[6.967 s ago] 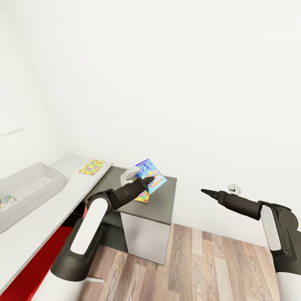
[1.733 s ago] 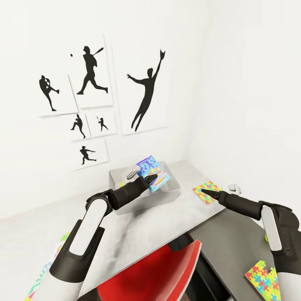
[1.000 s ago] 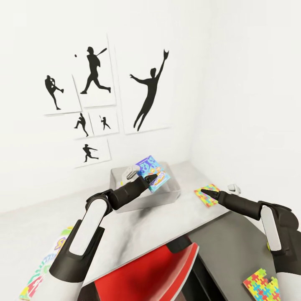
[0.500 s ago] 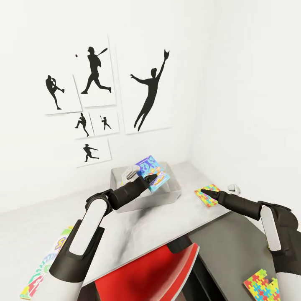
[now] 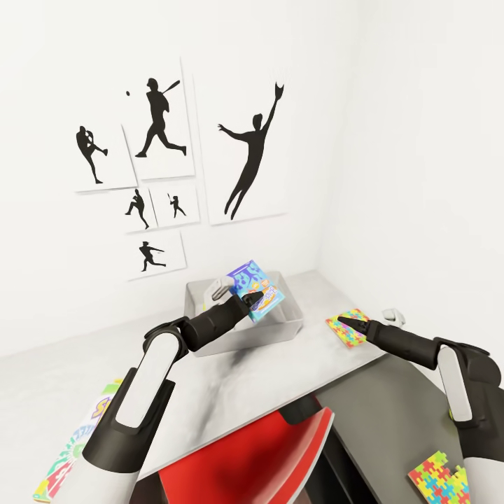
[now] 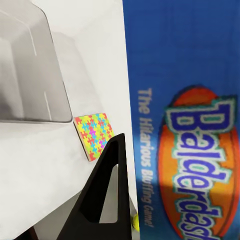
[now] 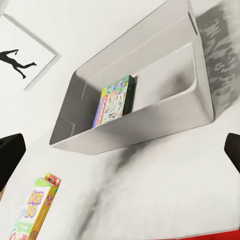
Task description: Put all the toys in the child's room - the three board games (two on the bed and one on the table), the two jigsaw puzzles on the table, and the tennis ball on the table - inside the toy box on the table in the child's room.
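My left gripper (image 5: 253, 302) is shut on the blue board game (image 5: 256, 287) and holds it tilted above the pale grey toy box (image 5: 281, 327). One finger (image 6: 107, 191) lies against the blue box (image 6: 185, 125), beside the bin's wall (image 6: 30, 75). A MONOPOLY box (image 7: 116, 101) lies inside the toy box (image 7: 150, 122). The SKIP-BO box (image 5: 78, 437) lies on the light table (image 5: 210, 392) at near left. One jigsaw puzzle (image 5: 348, 326) lies just under my open right gripper (image 5: 343, 322); a second (image 5: 438, 482) is on the dark wing. A yellow-green sliver, the tennis ball (image 5: 447, 414), peeks past my right forearm.
A red chair (image 5: 259, 455) is tucked under the table's near edge. Black silhouette posters (image 5: 161, 168) hang on the white wall behind the bin. The room's corner stands just right of the toy box.
Over seven seconds the view has swung from the dark wing round to the toy box and posters. In the last second the blue game and both arms have hardly moved.
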